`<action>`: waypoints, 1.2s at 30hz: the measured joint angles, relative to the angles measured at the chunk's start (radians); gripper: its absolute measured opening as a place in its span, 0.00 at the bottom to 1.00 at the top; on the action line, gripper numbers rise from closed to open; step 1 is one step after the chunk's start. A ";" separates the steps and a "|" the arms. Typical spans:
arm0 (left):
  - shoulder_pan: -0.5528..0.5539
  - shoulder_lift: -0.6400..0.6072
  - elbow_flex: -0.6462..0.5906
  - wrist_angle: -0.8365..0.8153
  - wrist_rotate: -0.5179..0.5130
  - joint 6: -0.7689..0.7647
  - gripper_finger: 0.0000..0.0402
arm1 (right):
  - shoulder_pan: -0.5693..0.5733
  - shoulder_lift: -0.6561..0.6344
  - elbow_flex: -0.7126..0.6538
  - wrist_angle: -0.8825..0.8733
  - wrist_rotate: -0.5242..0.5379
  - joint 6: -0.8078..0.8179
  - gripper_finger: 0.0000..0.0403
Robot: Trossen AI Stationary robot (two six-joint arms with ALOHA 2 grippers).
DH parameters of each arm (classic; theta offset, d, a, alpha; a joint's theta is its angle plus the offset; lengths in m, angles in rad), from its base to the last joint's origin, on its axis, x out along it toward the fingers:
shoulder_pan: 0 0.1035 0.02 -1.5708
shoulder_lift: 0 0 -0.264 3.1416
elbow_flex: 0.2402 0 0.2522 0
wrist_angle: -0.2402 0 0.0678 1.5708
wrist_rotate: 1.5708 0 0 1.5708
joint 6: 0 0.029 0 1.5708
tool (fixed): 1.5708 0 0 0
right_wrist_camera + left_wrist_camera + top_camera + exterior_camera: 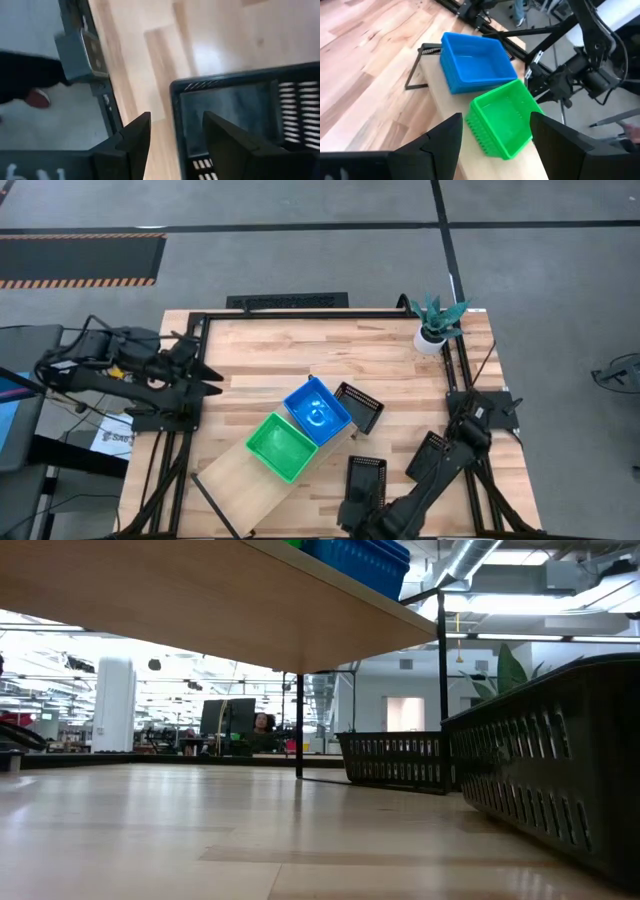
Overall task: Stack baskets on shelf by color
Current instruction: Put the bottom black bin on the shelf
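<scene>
R gripper (172,142) hangs open and empty over the near black basket (366,480), one finger each side of its short rim. This basket's long axis runs front-to-back, just right of the shelf (235,477). L gripper (205,380) waits open at table's left edge, so R arm is nearer.

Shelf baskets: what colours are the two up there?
One blue basket, one green basket; left wrist view shows them best.

The table (300,350) is pale wood in planks with visible grain and a light sheen, and the shelf (235,480) is a smooth, matt pale wooden board on thin black metal legs. The blue basket (317,410) and green basket (283,446) look like glossy plastic, while the black baskets (359,408) are duller perforated plastic.
</scene>
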 joint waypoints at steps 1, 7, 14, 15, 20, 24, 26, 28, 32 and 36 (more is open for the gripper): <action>-0.007 0.000 -0.005 0.000 -0.009 -0.005 0.55 | -0.001 0.011 0.000 0.000 -0.009 -0.010 0.50; -0.033 0.007 -0.007 -0.012 -0.045 -0.017 0.55 | -0.009 0.081 0.000 -0.020 -0.046 -0.041 0.49; -0.034 0.007 -0.007 -0.009 -0.055 -0.026 0.55 | -0.024 0.096 0.000 -0.043 -0.056 -0.030 0.48; -0.034 0.007 -0.007 -0.010 -0.060 -0.024 0.55 | -0.024 0.096 0.000 -0.044 -0.056 -0.026 0.48; -0.034 0.007 -0.008 -0.010 -0.070 0.005 0.55 | -0.030 0.097 0.000 -0.018 -0.066 0.011 0.45; -0.034 0.006 -0.008 -0.010 -0.063 0.014 0.55 | -0.030 0.097 0.000 -0.004 -0.074 0.049 0.44; -0.034 0.006 -0.008 -0.010 -0.051 0.010 0.55 | -0.030 0.097 0.000 0.000 -0.084 0.060 0.44; -0.034 0.006 -0.008 -0.010 -0.025 0.006 0.55 | -0.033 0.097 0.000 0.014 -0.101 0.062 0.44; -0.034 0.006 -0.008 -0.010 -0.010 0.004 0.55 | -0.043 0.097 0.000 0.047 -0.124 0.063 0.44; -0.034 0.006 -0.008 -0.015 -0.011 0.016 0.55 | -0.053 0.097 0.000 0.050 -0.145 0.063 0.43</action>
